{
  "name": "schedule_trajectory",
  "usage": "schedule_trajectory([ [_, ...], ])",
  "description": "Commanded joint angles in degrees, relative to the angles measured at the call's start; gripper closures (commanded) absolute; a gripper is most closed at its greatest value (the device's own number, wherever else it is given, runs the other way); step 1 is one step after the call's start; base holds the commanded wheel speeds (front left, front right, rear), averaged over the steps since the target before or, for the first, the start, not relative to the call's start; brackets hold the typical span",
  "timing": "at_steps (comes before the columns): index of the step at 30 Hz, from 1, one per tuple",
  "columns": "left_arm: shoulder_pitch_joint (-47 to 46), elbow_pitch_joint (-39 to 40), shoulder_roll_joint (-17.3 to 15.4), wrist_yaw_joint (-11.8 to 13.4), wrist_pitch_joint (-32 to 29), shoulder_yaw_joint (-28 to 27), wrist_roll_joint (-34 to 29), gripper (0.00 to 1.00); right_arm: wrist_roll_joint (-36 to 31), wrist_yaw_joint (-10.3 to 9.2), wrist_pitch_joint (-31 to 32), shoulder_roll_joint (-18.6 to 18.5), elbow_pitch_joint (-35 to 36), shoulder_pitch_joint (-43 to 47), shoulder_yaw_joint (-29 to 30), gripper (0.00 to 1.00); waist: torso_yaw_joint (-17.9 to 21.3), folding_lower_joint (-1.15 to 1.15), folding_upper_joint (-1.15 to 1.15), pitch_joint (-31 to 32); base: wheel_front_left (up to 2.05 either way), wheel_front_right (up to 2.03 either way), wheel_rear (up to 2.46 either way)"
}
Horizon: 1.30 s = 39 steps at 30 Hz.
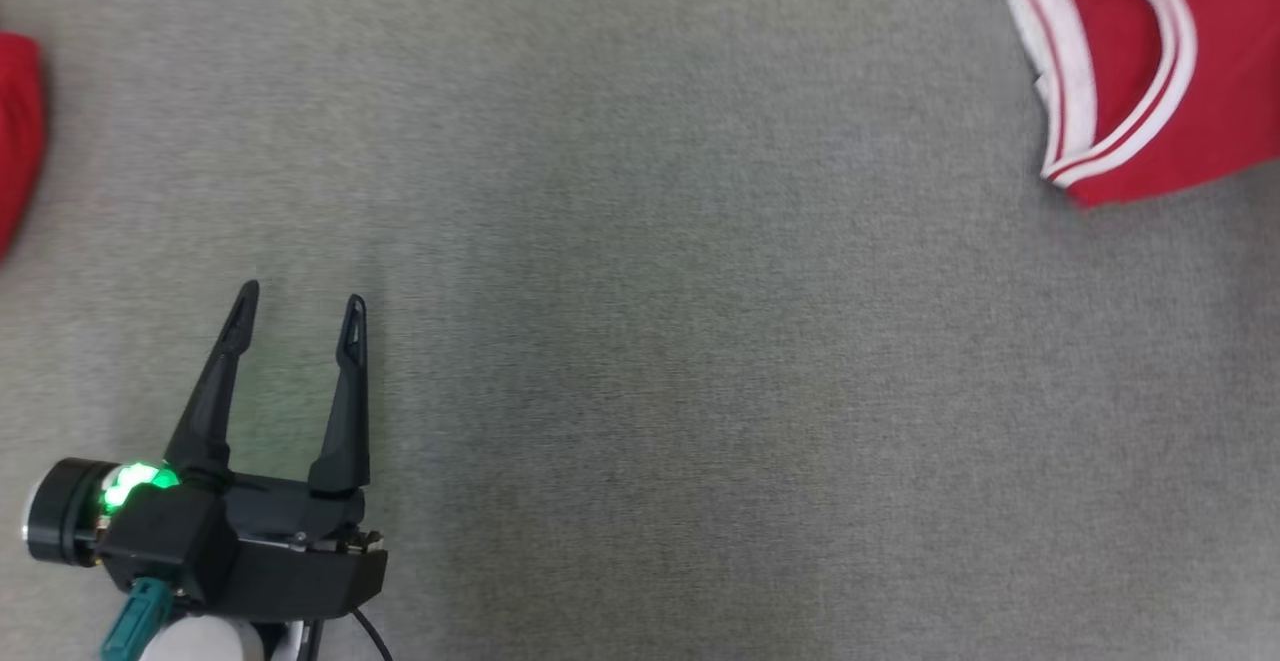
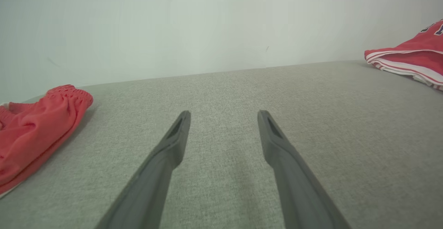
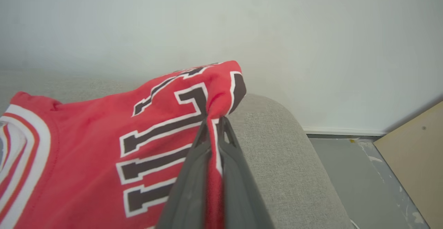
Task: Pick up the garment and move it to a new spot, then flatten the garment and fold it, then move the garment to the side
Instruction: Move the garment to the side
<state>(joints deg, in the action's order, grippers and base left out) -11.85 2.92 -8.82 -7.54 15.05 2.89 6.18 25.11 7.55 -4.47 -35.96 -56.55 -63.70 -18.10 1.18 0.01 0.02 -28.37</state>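
My right tool [image 3: 214, 122] is clamped on a raised fold of the red jersey [image 3: 104, 128], with cloth pinched between both fingers. My left tool [image 1: 300, 296] is spread wide and empty over the bare grey cushion [image 1: 700, 341]. The jersey lies at the cushion's right end, well apart from the left tool, so the right arm is nearer. Another red garment [image 2: 34, 128] lies far left. Judgement: the coming carry runs leftward, toward the centre.

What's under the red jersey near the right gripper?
The grey fabric surface lies under the jersey, pinched by the right gripper. Anything beneath its flat part is covered.
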Motion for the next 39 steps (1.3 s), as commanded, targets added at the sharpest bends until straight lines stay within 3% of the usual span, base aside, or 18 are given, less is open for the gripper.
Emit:
schedule_trajectory([
  [1,-0.5,0.5,-0.4,0.1,0.2,-0.2,-0.4,0.0,-0.1,-0.14,0.2,-0.6,0.2,-0.9,-0.2,1.0,2.1,-0.01,-0.02,-2.2,0.0,0.0,0.0],
  [12,1.1,3.2,-1.5,0.1,0.2,-0.8,-1.2,0.0,-1.8,-0.15,2.9,-7.2,1.2,-6.3,-2.9,1.0,3.4,-0.01,-0.02,-4.3,0.0,0.0,0.0],
  [21,1.2,4.2,-1.7,0.1,0.2,-1.2,-1.5,0.0,-3.6,-0.15,4.5,-8.5,0.4,-10.0,-5.1,1.0,3.6,-0.01,-0.02,-5.7,0.0,0.0,0.0],
  [22,1.0,4.1,-1.6,0.1,0.2,-1.3,-1.5,0.0,-4.2,-0.15,3.8,-8.4,0.1,-10.4,-5.3,0.21,3.6,-0.01,-0.02,-5.9,0.0,0.0,0.0],
  [23,0.9,4.1,-1.5,0.1,0.2,-1.3,-1.6,0.0,-4.4,-0.15,3.4,-8.3,-0.2,-10.5,-5.3,0.0,3.5,-0.01,-0.02,-6.0,0.0,0.0,0.0],
  [32,1.1,3.2,-0.9,0.1,0.2,-2.1,-1.1,0.0,-6.8,-0.15,-1.7,-6.6,-2.4,-11.9,-2.6,0.0,3.7,-0.01,-0.02,-5.0,0.0,0.0,0.0],
  [39,2.5,1.6,0.6,0.1,0.2,-3.1,-0.3,0.0,-4.9,-0.15,-7.6,-3.2,0.5,-9.0,-2.2,0.0,3.3,-0.01,-0.02,-0.6,0.0,0.0,0.0],
])
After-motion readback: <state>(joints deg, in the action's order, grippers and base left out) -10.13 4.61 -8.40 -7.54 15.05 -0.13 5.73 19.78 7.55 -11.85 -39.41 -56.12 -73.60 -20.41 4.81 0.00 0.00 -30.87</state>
